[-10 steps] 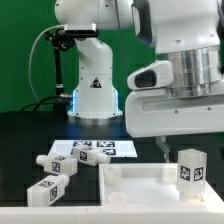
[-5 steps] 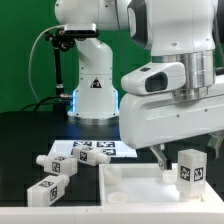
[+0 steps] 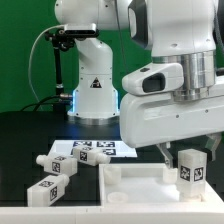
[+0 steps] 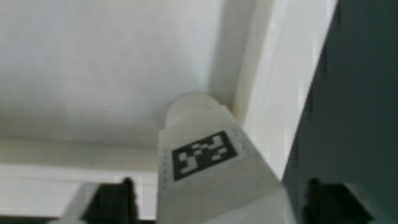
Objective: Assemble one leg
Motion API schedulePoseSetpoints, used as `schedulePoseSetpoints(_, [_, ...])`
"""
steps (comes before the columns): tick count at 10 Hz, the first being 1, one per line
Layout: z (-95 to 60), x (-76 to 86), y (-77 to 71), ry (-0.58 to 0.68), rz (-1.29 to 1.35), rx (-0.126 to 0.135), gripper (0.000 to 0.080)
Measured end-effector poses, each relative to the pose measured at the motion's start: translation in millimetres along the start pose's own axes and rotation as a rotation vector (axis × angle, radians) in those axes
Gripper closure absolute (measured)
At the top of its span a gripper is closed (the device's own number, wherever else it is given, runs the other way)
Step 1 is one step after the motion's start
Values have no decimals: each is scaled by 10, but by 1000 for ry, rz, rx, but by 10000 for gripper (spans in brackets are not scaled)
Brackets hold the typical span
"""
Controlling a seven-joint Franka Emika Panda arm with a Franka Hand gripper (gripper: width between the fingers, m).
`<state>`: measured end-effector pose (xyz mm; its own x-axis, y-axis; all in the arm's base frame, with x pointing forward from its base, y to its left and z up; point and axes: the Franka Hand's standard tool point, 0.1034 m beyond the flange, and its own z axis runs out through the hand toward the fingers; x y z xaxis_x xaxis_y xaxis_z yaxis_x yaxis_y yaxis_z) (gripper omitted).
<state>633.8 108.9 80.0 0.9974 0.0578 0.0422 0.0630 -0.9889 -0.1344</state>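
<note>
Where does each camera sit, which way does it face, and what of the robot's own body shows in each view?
Exterior view: off the arm, slightly above the table, facing the robot's base; it shows the arm, the hand, the white panel, the marker board, loose legs.
Wrist view: on the wrist, looking down between dark fingertips at a tagged leg standing on the panel.
Shared: that leg and the panel.

Four legs [image 3: 190,167] [image 3: 56,165] [image 3: 41,190] [image 3: 91,156], one white panel [image 3: 135,190], one marker board [image 3: 112,148], one robot arm
</note>
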Motion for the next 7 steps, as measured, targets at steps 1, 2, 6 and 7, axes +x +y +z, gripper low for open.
schedulePoseSetpoints(1, [0,1,15,0,59,-2,513])
schedulePoseSetpoints(2, [0,1,15,0,86,-2,512])
schedulePoseSetpoints(6, [-9,17,8,-2,690,30,512])
schedulePoseSetpoints(7, [10,10,-5,-18,892,58,512])
